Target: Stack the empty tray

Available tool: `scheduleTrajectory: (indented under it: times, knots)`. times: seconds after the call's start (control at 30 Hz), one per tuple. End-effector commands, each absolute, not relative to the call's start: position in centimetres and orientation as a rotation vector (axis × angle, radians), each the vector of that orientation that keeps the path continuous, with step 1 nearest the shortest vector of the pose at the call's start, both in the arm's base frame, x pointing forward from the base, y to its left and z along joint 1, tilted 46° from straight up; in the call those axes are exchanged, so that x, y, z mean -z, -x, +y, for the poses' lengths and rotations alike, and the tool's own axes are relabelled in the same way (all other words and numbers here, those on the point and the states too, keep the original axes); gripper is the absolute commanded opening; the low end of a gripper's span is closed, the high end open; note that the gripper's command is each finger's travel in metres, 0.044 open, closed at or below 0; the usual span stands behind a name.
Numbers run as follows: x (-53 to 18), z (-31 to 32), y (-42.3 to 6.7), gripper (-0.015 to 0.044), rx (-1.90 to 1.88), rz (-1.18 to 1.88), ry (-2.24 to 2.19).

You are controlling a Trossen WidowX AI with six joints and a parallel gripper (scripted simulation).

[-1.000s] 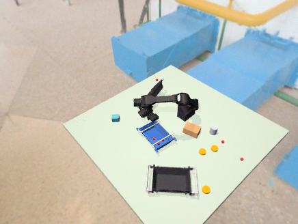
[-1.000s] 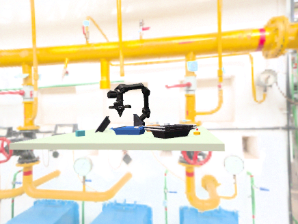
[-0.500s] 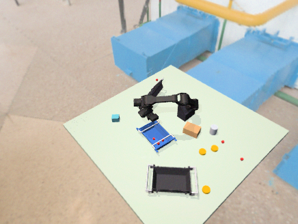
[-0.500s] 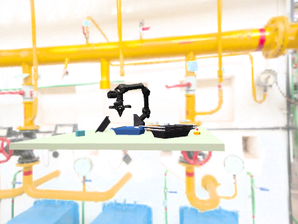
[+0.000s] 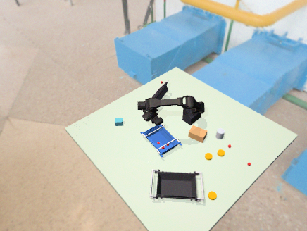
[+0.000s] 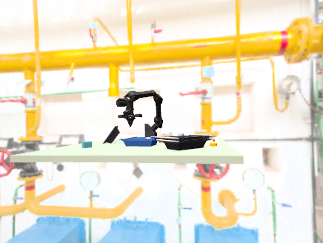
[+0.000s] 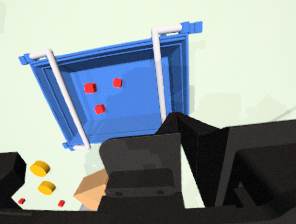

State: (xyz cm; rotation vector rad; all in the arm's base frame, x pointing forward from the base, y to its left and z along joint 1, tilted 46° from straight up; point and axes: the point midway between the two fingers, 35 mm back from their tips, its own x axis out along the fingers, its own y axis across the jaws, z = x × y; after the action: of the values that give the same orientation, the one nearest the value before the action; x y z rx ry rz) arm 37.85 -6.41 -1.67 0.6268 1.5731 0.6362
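The blue plastic tray holding three small red blocks sat on the pale green table top and served as the landmark for everything else. Its two white wire bars, one near each end, lay across the tray's top rather than out beyond its ends, as the wrist view showed. The black robot arm reached over from its base behind the blue tray, and its black parallel-jaw gripper hung above the tray's far end, clear of it, with the fingers open and holding nothing.

The empty black plastic tray lay flat on the table in front of the blue tray, well apart from it, with its own wire bars swung out over its ends. A tan cardboard-coloured box stood just to the right of the blue tray, and a small grey cylinder stood beyond that box. Two yellow discs lay to the right and slightly in front of the blue tray; a third yellow disc lay beside the black tray's right end. A small teal cube rested to the left of the blue tray.
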Motion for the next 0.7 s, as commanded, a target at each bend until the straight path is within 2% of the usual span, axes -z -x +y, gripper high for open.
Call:
scheduleTrajectory:
  times: [0.0, 0.67]
  knots:
    - [1.7, -6.4, -37.9, 0.0000, -0.632, 1.573, -0.633]
    - [2.4, -7.5, -37.5, 0.0000, -0.639, 1.567, -0.612]
